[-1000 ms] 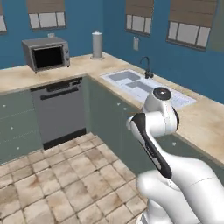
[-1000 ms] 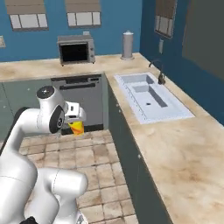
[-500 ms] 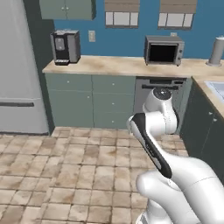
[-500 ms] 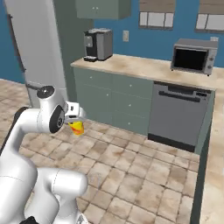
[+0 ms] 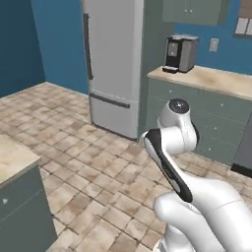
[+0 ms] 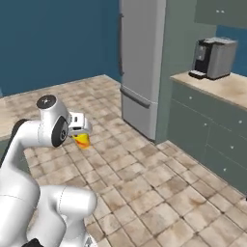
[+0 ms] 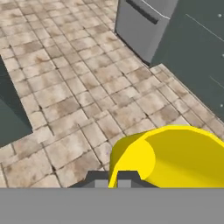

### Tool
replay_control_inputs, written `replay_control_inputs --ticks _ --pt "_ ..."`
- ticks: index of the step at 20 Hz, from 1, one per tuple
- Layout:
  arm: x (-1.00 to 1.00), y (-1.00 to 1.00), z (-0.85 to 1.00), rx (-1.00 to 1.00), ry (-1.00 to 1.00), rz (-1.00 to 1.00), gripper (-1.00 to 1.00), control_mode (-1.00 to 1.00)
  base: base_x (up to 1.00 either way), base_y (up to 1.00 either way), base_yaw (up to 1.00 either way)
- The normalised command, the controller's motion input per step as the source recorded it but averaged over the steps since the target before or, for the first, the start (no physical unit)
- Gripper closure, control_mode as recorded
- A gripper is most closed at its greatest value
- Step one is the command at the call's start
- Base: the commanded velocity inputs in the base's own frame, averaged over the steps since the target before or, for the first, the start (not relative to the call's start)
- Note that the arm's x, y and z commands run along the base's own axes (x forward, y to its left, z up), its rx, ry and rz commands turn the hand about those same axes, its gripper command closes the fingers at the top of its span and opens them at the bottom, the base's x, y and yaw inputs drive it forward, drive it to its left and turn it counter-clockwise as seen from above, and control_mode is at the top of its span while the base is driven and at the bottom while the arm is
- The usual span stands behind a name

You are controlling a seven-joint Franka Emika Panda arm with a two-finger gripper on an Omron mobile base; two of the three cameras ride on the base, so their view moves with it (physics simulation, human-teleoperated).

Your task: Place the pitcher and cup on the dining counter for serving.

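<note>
Yellow cup [image 6: 82,140] clamped in gripper [image 6: 79,137], jaws pressed together on its wall; carried low in front of arm, above tiled floor [image 6: 159,188]. Hand view: cup [image 7: 175,155] seen from close, open mouth facing up toward lens, so cup hangs roughly upright in the grip. Dark fingertips barely visible at cup's near rim.

Step in hand, as judged: transport of cup toward dining counter, base apparently mid-drive. Beige stone-look counter corner [image 5: 12,160] on grey-green base at lower left of left base view; cannot tell whether this is the dining counter, no stools visible. Pitcher not located.

Risks:
1. Slip of cup from the pinch. Cause: thin wall held at 1 edge only, plus sway from base motion.
2. Cup set down on its side and rolling off. Cause: cup tipping sideways at release.
3. Elbow or cup striking cabinet face during turn. Cause: arm folded close, wide swing of base.

Surroundings: tall grey fridge [image 5: 115,64] against blue wall, well apart from arm. Coffee machine [image 6: 214,58] on beige worktop [image 5: 211,81] beside fridge, grey-green cabinets [image 6: 207,140] below. Dark grey-green panel [image 7: 8,118] at left edge of hand view, likely side of a counter base.

Obstructions: open floor between arm and fridge; nothing lying on tiles in the visible path.
</note>
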Motion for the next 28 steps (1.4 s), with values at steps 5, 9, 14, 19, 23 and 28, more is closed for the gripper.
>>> replay_control_inputs --ticks 5,9,14,19,23,28 --pt "0.0 0.0 0.0 0.0 0.0 0.0 1.0 1.0 1.0 0.0 0.62" --pt "0.0 0.0 0.0 0.0 0.0 0.0 1.0 1.0 1.0 -0.1 0.58" --pt "0.0 0.0 0.0 0.0 0.0 0.0 1.0 1.0 1.0 -0.19 0.52" --pt "0.0 0.0 0.0 0.0 0.0 0.0 1.0 1.0 1.0 -0.41 0.45" --pt "0.0 0.0 0.0 0.0 0.0 0.0 1.0 1.0 1.0 -0.89 0.39" --pt "0.0 0.0 0.0 0.0 0.0 0.0 1.0 1.0 1.0 -0.9 0.37"
